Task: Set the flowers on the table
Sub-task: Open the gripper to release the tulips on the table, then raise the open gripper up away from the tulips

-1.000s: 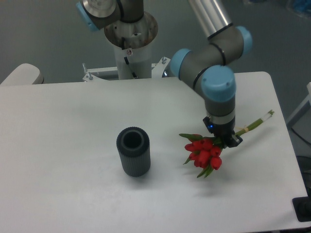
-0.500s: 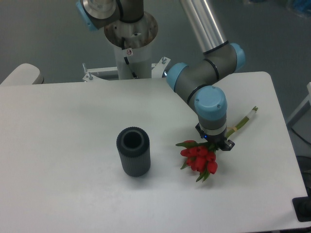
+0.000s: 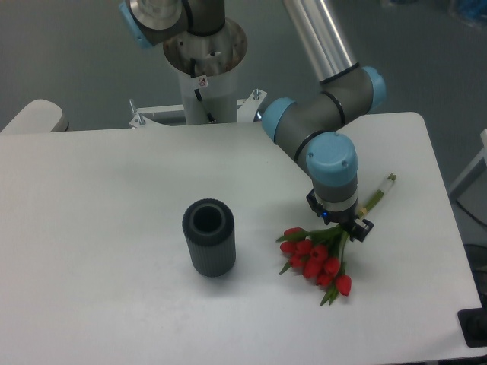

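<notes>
The flowers (image 3: 313, 257), a bunch of red tulip buds with green leaves, lie flat on the white table (image 3: 99, 198) at the right of centre. The buds fan out toward the front. Their pale bound stems (image 3: 380, 195) run up and to the right. My gripper (image 3: 344, 228) points straight down over the stems just behind the buds, with its fingers astride them. The jaws look parted and the bunch rests on the tabletop by its own weight. The wrist hides the finger pads.
A dark grey ribbed cylinder vase (image 3: 208, 237) stands upright left of the flowers, about a hand's width away. The arm's base column (image 3: 204, 68) rises behind the far edge. The table's right edge (image 3: 445, 228) runs close to the stem tips.
The bunch has dropped and settled on the table. Its buds have spread out toward the front and the stem end has sunk lower. The wrist has moved down a little.
</notes>
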Controlling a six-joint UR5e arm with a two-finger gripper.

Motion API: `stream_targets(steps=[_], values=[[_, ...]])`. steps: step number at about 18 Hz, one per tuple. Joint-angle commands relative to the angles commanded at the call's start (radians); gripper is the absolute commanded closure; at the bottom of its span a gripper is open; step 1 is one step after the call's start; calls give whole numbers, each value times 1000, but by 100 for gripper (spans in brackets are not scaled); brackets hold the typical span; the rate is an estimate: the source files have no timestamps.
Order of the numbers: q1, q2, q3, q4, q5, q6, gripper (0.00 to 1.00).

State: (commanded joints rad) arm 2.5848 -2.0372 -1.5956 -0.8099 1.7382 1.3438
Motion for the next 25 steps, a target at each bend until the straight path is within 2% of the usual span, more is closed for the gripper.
stream_targets(steps=[3,6,8,13,16,20,25], values=[[-23,3,81,-3,-37,-9,0],[-46,-12,196,-34,-101,-46,0],[-46,-17,238,-46,-149,-49,0],[-15,-23,296,-52,-339,-97,0],[-5,-24,328,-100,-379,-97,0],[26,-38,382,-149,-514,-100,0],[37,-40,387,-152,-554,-100,0]])
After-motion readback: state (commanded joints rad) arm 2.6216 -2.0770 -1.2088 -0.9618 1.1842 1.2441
